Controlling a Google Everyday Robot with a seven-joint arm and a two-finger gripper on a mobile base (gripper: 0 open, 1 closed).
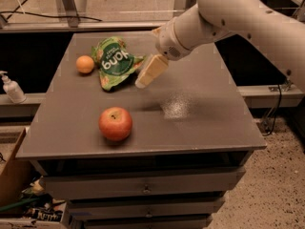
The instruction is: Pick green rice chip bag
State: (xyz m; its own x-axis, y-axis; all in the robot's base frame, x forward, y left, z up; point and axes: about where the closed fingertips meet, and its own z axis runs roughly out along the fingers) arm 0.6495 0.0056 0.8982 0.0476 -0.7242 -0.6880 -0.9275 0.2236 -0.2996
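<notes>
The green rice chip bag (pixel 113 62) lies crumpled at the back left of the grey table (pixel 200 123), its white lettering facing up. My gripper (pixel 148 74) hangs from the white arm just right of the bag, its cream tip pointing down-left and nearly at the bag's right edge, above the table top. It holds nothing that I can see.
A small orange (pixel 85 64) sits just left of the bag. A red apple (pixel 115 123) stands near the table's front left. A white pump bottle (pixel 10 87) stands on a ledge to the far left. Drawers (pixel 145 187) sit below the table front.
</notes>
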